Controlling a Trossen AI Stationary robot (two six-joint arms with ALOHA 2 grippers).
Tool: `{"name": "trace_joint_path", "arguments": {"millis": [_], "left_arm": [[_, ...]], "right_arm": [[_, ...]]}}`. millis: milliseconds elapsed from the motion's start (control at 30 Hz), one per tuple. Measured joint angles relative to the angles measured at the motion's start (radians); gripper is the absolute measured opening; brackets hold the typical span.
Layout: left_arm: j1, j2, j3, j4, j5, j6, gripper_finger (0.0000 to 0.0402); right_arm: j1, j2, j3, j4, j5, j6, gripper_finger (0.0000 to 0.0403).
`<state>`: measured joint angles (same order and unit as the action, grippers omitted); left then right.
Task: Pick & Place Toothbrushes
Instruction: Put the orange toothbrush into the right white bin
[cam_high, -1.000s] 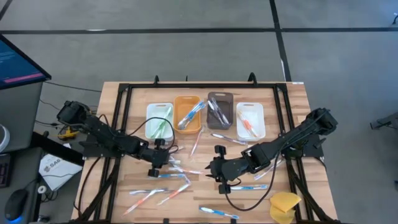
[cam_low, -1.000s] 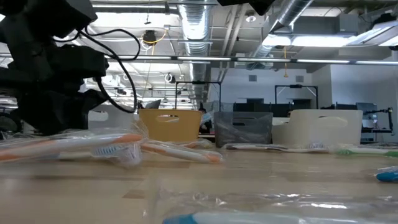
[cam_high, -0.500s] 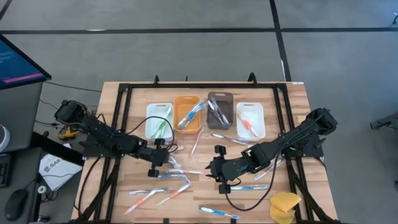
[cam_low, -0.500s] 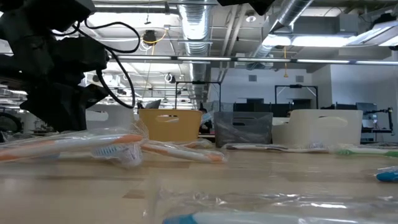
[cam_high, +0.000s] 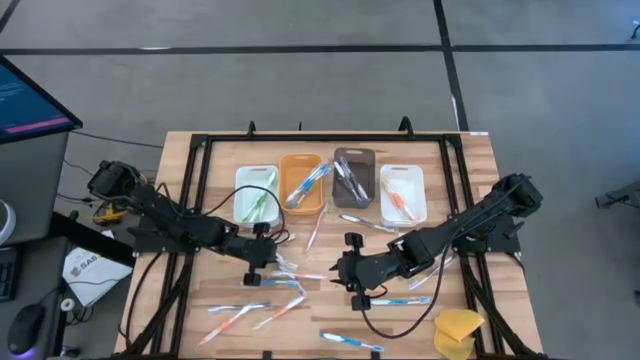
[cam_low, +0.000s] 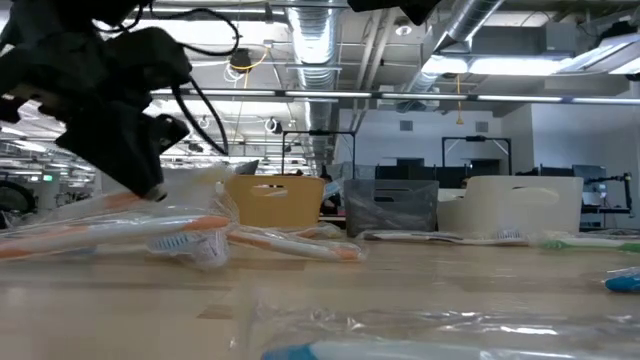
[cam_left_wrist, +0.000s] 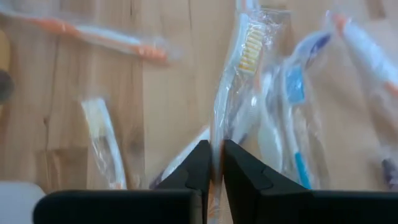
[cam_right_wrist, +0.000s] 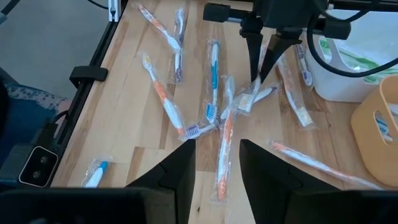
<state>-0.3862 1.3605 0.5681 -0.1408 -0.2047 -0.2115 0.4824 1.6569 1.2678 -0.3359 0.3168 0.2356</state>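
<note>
Fingers (cam_left_wrist: 200, 165) of the left gripper (cam_left_wrist: 214, 163) are closed on a thin toothbrush in a clear plastic wrapper with white and yellow bristles (cam_left_wrist: 239, 81), at the middle of the light wooden table (cam_high: 470, 160), and its end is lifted a little from the wood. The right gripper (cam_right_wrist: 216, 165) hovers with its two dark fingers apart, holding nothing, near the pile of wrapped toothbrushes (cam_right_wrist: 214, 102). Four small rectangular bins stand in a row at the far side: a white bin (cam_high: 255, 195) with a green brush, an orange bin (cam_high: 301, 183), a dark grey bin (cam_high: 353, 178) and another white bin (cam_high: 402, 193). Each bin has some brushes inside. A yellow sponge-like lump (cam_high: 457, 331) lies at the near right corner.
</note>
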Motion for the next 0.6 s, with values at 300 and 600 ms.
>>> {"name": "trace_joint_path", "arguments": {"millis": [300,600], "left_arm": [[-0.008,-0.048,0.086,0.003,-0.105,0.046,0.0019],[-0.051,-0.326,0.102,0.037,-0.262,0.050,0.0021]], "right_arm": [[-0.007,0.000,0.000,0.003,0.005,-0.010,0.0118],[-0.014,0.000,0.000,0.031,0.006,-0.010,0.0118]]}}
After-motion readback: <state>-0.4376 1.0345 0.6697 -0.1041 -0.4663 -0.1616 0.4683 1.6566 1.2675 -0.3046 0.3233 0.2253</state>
